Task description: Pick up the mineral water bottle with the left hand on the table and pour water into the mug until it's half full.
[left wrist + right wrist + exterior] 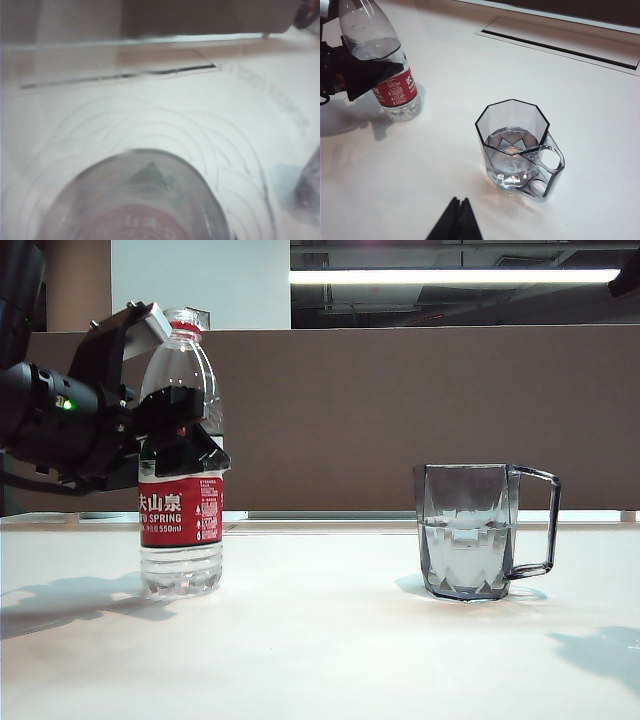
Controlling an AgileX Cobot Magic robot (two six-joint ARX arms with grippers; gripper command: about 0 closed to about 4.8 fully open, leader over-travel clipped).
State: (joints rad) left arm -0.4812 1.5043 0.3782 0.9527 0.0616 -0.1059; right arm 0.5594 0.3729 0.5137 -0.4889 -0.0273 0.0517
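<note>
The mineral water bottle [181,510] stands upright on the white table [320,640] at the left, its red-and-white label facing the exterior camera and plenty of water left inside. My left gripper [180,428] is clasped round it just above the label, with black fingers on both sides. The left wrist view is blurred, with the bottle [145,200] in its lower middle; no fingers show there. Well to the right stands the smoky grey faceted mug [470,532], about half full of water, handle pointing right. My right gripper [459,200] hangs shut above the table, short of the mug [517,150].
A brown partition [420,410] runs along the back of the table. A long recessed slot [560,42] lies in the tabletop behind the mug. The left arm's bulky black body [60,430] hangs left of the bottle.
</note>
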